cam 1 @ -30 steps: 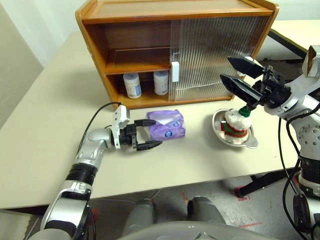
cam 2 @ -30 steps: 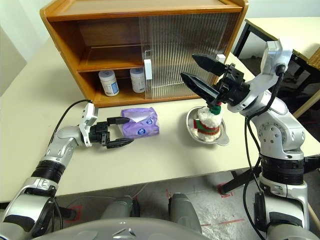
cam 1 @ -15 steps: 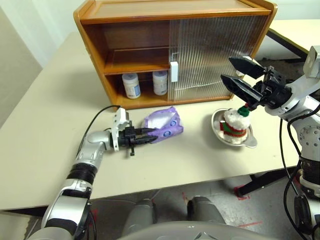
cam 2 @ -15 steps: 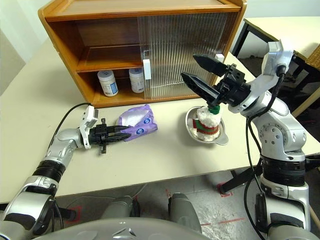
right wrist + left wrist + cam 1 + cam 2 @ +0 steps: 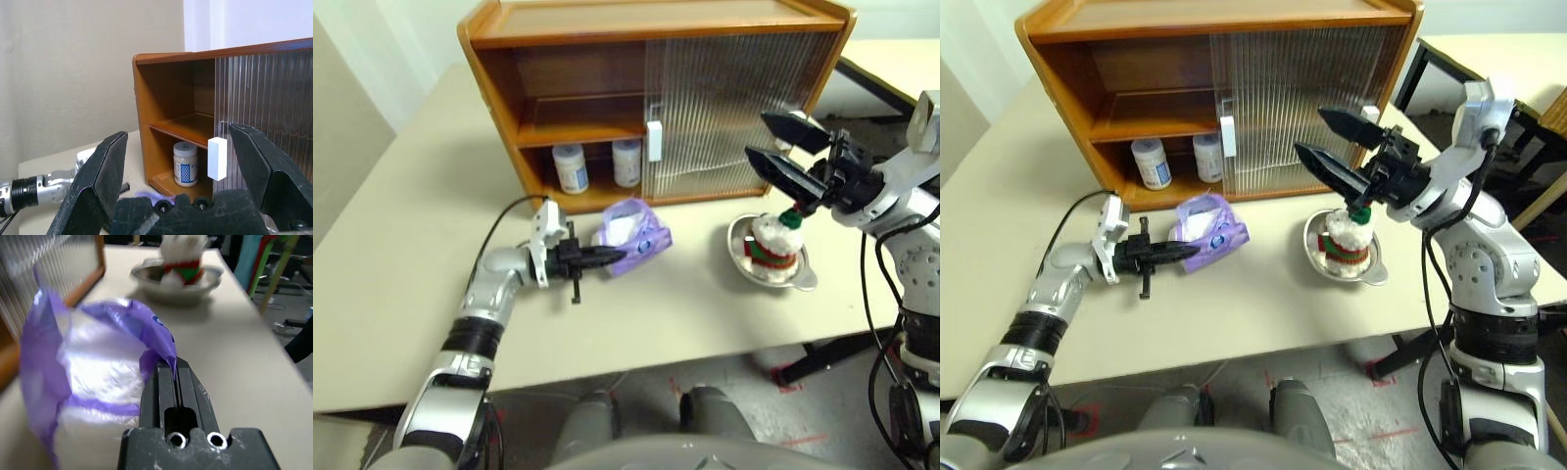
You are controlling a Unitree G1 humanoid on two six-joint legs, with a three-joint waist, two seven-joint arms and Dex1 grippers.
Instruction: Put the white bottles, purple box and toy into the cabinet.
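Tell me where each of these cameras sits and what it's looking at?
Head views: look down on the table, cabinet, both arms.
Left wrist view: looks along the shut left gripper pinching the purple box; toy beyond.
Right wrist view: looks between the open right gripper at the cabinet, one bottle.
Shared: cabinet.

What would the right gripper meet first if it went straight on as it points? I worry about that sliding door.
Probably the cabinet: the open right gripper aims at the door's white handle and the open shelves beside it. Depth is unclear.
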